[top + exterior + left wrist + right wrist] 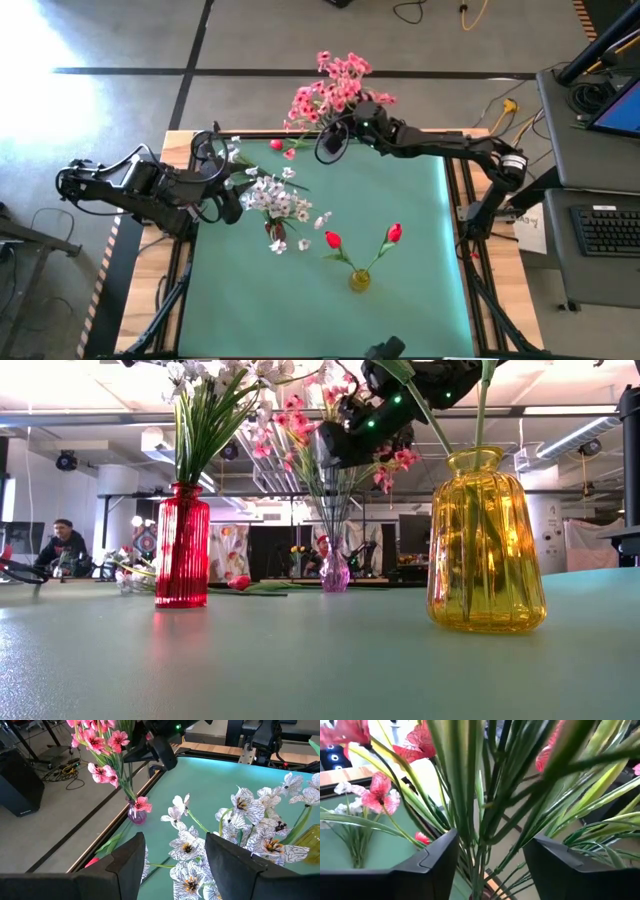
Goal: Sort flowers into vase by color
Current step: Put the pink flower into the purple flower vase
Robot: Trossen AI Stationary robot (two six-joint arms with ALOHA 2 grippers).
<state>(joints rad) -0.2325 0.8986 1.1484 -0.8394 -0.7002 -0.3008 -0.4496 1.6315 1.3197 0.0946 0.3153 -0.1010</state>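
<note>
Right gripper (330,142) parted around pink flowers (335,85), above green table (400,200), workshop behind.

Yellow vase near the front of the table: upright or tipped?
Upright. The yellow vase stands on its base in the low view, holding two red flowers overhead.

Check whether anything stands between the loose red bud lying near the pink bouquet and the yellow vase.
Likely yes: seen from above, the white flowers in the red vase spread close to the straight line from the red bud to the yellow vase. Nothing else stands between them.
</note>
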